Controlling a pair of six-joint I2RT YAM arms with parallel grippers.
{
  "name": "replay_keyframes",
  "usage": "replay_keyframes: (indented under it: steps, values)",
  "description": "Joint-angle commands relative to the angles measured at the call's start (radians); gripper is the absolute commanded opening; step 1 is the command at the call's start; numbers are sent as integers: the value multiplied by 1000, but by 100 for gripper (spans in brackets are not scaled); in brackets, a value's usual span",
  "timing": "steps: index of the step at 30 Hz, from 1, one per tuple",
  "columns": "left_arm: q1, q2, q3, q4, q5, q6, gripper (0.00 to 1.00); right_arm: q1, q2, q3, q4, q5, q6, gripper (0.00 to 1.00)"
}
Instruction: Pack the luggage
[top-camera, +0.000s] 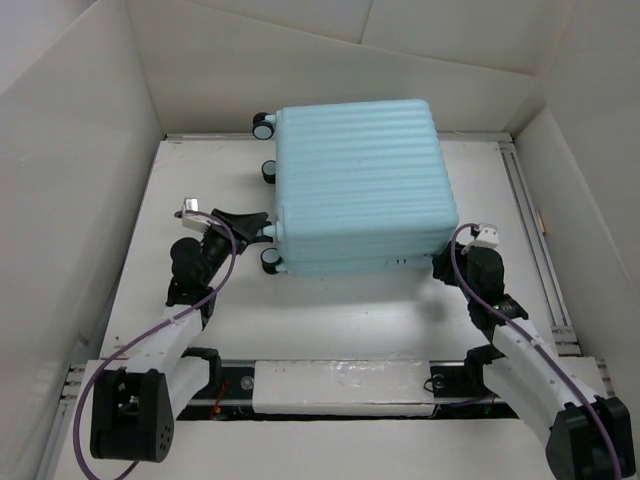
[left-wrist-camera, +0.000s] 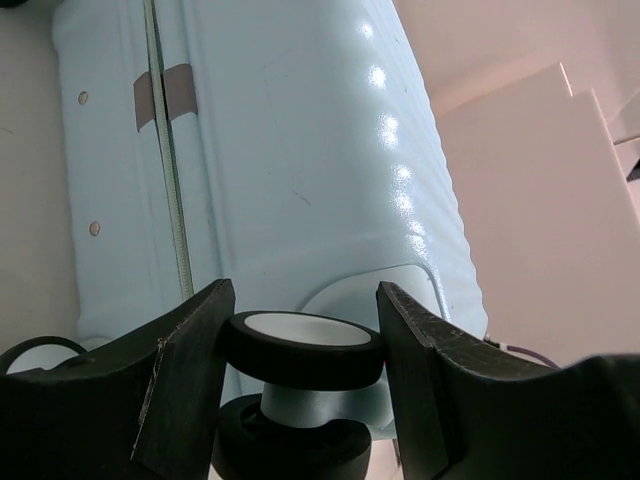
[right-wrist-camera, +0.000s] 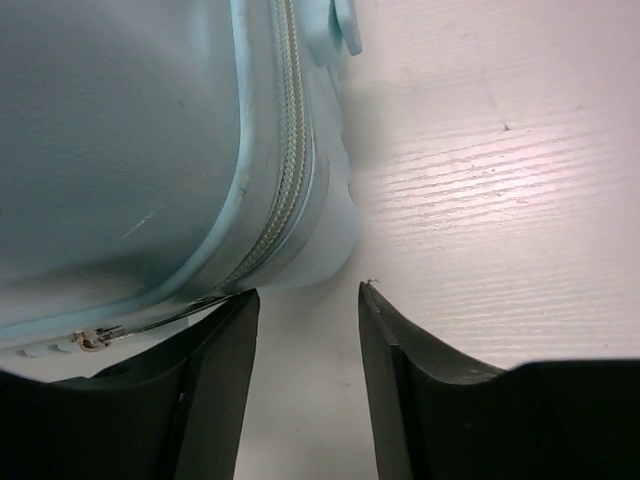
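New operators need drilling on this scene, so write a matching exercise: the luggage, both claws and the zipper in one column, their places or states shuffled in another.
Column one:
1. luggage
2. left claw
3. right claw
4. zipper

Column two:
A. open, nothing between its tips
B. light blue, lying flat on the table
C. tips on either side of a black-and-white wheel
D. runs along the shell's seam

Pairs: 1-B, 2-C, 3-A, 4-D
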Motion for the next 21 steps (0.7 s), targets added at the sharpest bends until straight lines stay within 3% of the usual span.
replay_keyframes:
  steps: [1,6,10,14,21]
  values:
    - [52,-32,-16,89,13,-6,0,-35,21,60,143,-113,-71,50]
    - [52,28,-39,201,36,-27,0,-45,41,45,152,-293,-93,40]
    - [52,42,-48,223,50,-38,0,-35,-178,-32,132,-323,-41,38]
    - [43,42,-39,223,50,-29,0,-35,-304,-32,48,-323,-32,54]
    - [43,42,-39,205,59,-29,0,-35,-130,44,51,-371,-61,54]
